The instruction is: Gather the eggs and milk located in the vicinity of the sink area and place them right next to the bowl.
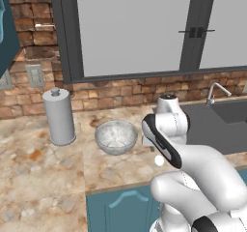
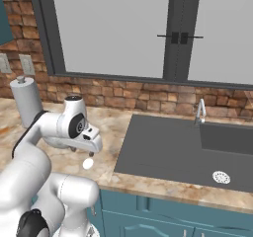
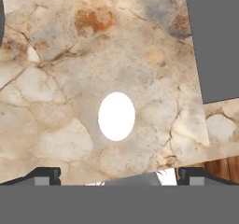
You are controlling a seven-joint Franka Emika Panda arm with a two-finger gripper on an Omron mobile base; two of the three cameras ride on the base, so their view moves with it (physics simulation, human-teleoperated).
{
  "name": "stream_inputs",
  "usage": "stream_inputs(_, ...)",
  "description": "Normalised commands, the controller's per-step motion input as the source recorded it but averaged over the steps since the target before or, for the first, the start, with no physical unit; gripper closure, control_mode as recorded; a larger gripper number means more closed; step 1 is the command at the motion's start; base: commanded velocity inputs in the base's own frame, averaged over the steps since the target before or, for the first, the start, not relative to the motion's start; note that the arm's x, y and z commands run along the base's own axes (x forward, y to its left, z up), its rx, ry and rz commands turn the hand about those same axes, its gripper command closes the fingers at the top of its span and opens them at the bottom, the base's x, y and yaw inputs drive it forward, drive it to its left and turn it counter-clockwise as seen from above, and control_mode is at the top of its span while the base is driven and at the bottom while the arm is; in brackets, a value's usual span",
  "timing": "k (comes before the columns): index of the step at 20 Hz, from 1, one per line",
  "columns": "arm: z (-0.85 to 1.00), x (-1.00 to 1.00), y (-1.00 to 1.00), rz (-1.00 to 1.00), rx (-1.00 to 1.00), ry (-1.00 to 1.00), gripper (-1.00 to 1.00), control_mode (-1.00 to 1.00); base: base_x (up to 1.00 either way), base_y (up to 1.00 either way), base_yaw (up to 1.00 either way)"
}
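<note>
Nearest you, the gripper [image 3: 116,176] is hanging with jaws spread wide, holding nothing, directly above the white egg [image 3: 116,116] lying on the marble counter [image 3: 56,78]. The bowl [image 1: 116,137] is sitting at the egg's ten o'clock, the sink [image 2: 168,149] lying at three o'clock.

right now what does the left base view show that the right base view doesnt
Left base view alone: the whole bowl, sitting on the counter between the canister and the arm.

Right base view alone: the sink's full basin with its round silver drain.

Both: the grey canister, the white egg lying on the counter between bowl and sink, the tap, the brick wall and the window. The gripper hangs just above the egg, jaws not closed on anything.
</note>
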Motion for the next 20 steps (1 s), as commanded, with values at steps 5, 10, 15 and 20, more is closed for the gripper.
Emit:
stream_inputs(5, -0.23, 0.11, 0.0, 0.0, 0.0, 0.0, -1.0, -1.0, 0.0, 0.0, 0.0)
stream_inputs(10, -0.15, 0.2, 0.0, 0.0, 0.0, 0.0, -1.0, -1.0, 0.0, 0.0, 0.0)
stream_inputs(15, -0.13, 0.11, 0.0, 0.0, 0.0, 0.0, -1.0, -1.0, 0.0, 0.0, 0.0)
stream_inputs(20, -0.2, 0.0, 0.0, 0.0, 0.0, 0.0, -1.0, -1.0, 0.0, 0.0, 0.0)
